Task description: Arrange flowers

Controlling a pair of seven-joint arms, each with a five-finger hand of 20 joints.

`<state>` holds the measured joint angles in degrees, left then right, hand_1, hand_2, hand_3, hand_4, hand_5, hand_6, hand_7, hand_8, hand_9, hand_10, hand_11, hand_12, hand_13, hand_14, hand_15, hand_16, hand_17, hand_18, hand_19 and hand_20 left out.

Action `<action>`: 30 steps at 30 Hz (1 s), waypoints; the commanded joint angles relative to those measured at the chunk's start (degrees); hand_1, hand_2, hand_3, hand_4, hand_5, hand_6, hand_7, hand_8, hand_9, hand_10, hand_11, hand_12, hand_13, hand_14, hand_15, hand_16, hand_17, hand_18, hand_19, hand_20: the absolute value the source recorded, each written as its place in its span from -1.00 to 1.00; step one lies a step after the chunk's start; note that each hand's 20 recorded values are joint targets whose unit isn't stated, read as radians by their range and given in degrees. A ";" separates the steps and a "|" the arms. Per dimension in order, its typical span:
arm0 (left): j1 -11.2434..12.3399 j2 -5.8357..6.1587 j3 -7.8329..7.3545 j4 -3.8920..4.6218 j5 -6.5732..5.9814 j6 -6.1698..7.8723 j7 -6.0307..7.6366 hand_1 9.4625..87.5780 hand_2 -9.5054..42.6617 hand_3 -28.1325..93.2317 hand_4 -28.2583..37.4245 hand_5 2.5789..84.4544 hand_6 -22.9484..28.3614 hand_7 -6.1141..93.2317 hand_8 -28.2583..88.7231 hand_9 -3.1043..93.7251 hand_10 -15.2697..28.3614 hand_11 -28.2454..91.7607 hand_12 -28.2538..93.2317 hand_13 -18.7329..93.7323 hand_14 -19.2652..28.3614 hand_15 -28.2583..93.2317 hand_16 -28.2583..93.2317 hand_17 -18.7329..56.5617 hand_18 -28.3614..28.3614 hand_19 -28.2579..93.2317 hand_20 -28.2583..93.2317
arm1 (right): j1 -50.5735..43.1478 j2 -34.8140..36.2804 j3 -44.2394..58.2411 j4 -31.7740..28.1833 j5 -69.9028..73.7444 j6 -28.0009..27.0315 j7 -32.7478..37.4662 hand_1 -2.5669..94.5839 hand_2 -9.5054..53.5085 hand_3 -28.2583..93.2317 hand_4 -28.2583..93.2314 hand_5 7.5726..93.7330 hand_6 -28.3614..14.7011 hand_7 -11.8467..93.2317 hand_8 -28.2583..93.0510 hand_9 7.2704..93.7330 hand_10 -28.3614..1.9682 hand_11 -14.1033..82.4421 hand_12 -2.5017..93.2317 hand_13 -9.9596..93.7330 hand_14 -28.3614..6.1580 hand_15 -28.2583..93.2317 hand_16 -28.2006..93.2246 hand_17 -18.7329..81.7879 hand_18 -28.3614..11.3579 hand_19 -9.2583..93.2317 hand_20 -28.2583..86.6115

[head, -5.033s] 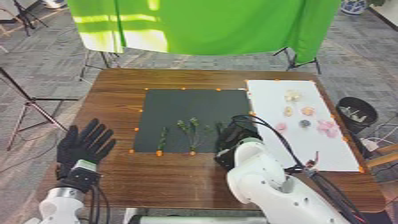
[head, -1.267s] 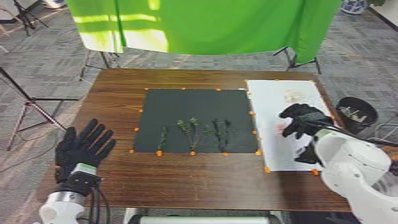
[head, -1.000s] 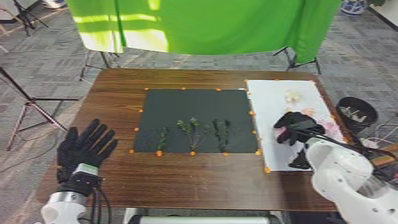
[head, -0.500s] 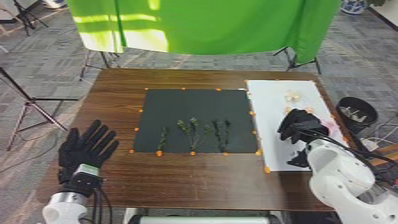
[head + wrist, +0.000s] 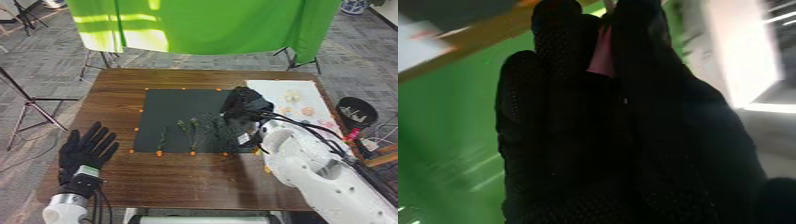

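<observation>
R hand pinches pink flower lengthwise btwn fingers, over R edge of dark mat, just R of green sprigs; L hand, fingers spread, farther off.

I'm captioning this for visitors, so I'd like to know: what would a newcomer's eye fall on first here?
Probably the bright green cloth hanging beyond the table. Next, the black-gloved right hand over the right side of the dark mat, with something pink between its fingers. Then the green stems on that mat and the pale flowers on the white sheet beside it.
</observation>
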<state>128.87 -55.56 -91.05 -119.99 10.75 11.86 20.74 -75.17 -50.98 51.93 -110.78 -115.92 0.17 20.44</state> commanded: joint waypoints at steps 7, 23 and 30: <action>-2.99 0.57 3.03 1.05 1.13 0.34 -2.55 -0.67 0.03 0.60 -1.00 -0.13 0.29 -0.69 -0.64 -0.35 0.45 -0.19 -0.43 -0.33 0.56 0.01 -0.68 -0.72 0.51 0.00 -0.44 | 13.82 -17.22 -16.80 13.36 -7.28 -7.46 -5.46 0.50 -1.00 0.44 -1.00 0.75 0.46 -0.49 -0.47 0.86 0.25 -0.64 -0.26 0.66 0.32 -0.17 0.21 0.06 -0.31 0.63 0.06; -5.47 1.71 5.60 1.46 1.59 0.57 -4.04 -0.66 0.02 0.60 -1.00 -0.10 0.30 -0.70 -0.64 -0.34 0.52 -0.21 -0.41 -0.34 0.63 0.03 -0.68 -0.72 0.51 0.01 -0.45 | 16.59 -26.21 -21.30 22.71 -12.75 -6.82 -5.19 0.50 -1.00 0.46 -1.00 0.73 0.36 -0.50 -0.48 0.83 0.13 -0.64 -0.27 0.63 0.26 -0.14 0.18 0.04 -0.34 0.62 0.06; -4.90 1.58 5.03 1.35 1.44 0.93 -4.30 -0.67 0.02 0.60 -1.00 -0.13 0.30 -0.71 -0.64 -0.34 0.51 -0.22 -0.42 -0.33 0.59 0.00 -0.68 -0.71 0.50 0.01 -0.44 | 15.98 -26.53 -20.34 23.03 -13.05 -9.61 -3.69 0.46 -1.00 0.48 -1.00 0.66 0.38 -0.49 -0.50 0.68 0.18 -0.64 -0.37 0.57 0.31 -0.14 0.15 0.02 -0.35 0.61 0.04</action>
<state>123.23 -53.93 -85.53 -118.67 11.97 12.17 17.35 -59.08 -76.96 30.55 -87.70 -128.22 -6.99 15.16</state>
